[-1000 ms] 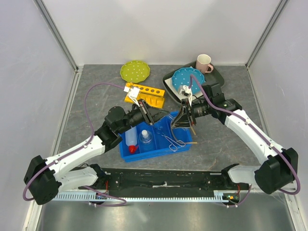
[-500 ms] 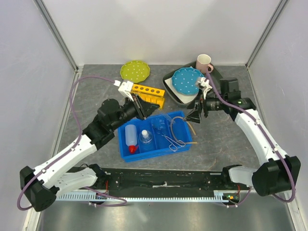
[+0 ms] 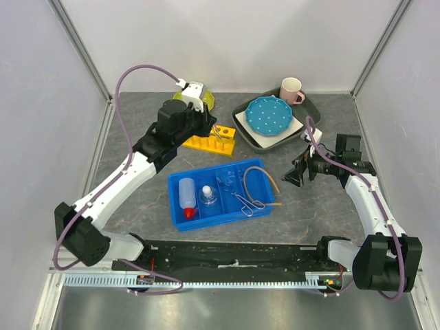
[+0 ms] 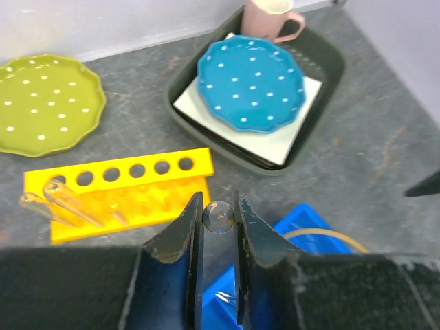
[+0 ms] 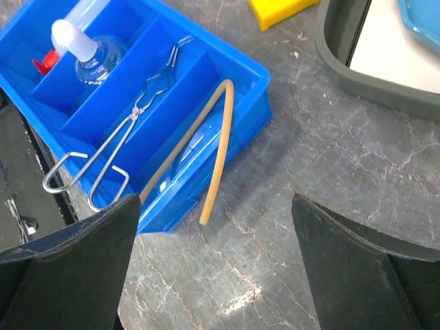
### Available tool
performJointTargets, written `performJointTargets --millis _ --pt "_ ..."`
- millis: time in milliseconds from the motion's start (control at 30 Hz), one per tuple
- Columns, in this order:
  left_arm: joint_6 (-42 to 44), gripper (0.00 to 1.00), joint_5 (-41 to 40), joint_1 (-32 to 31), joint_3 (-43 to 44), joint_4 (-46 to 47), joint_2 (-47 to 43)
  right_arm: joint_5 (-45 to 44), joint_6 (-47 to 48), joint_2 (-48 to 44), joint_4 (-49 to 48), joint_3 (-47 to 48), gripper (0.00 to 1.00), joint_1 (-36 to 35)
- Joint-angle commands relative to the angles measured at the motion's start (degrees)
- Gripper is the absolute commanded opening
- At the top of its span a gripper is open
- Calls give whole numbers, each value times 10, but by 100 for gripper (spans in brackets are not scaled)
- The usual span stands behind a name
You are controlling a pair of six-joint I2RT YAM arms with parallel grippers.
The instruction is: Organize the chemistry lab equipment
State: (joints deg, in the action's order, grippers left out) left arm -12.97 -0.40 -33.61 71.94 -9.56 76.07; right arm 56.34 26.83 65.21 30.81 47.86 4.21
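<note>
- The left gripper [image 4: 218, 205] was pinching a clear glass tube [image 4: 218, 218], high above the yellow rack [image 4: 117, 199].
- The right gripper [image 3: 298, 175] was spread wide and held nothing, over the table just right of the blue tray [image 3: 213, 220].
- In the tray lay the bottle [image 3: 185, 196], the flask [image 3: 208, 200], the tongs [image 5: 134, 127] and the tubing [image 5: 221, 137].
- One end of the tubing hung out over the right wall of the tray.
</note>
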Motion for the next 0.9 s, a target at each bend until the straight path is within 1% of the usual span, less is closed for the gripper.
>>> performJointTargets --millis 0,100,167,367,600,867 --pt "119 9 -69 2 40 12 46 -2 37 -13 -39 -11 98 9" --pt "129 9 -82 4 48 30 80 -14 42 -16 -40 -10 98 11" --pt "151 9 -85 5 50 47 103 -16 42 -15 -39 -12 98 11" --pt "175 9 -100 6 56 80 149 -14 45 -11 -36 -11 98 11" --pt "182 9 -94 19 63 89 172 -16 49 -3 -31 -11 98 11" --pt "187 9 -87 24 49 89 177 -17 52 1 -29 -10 98 11"
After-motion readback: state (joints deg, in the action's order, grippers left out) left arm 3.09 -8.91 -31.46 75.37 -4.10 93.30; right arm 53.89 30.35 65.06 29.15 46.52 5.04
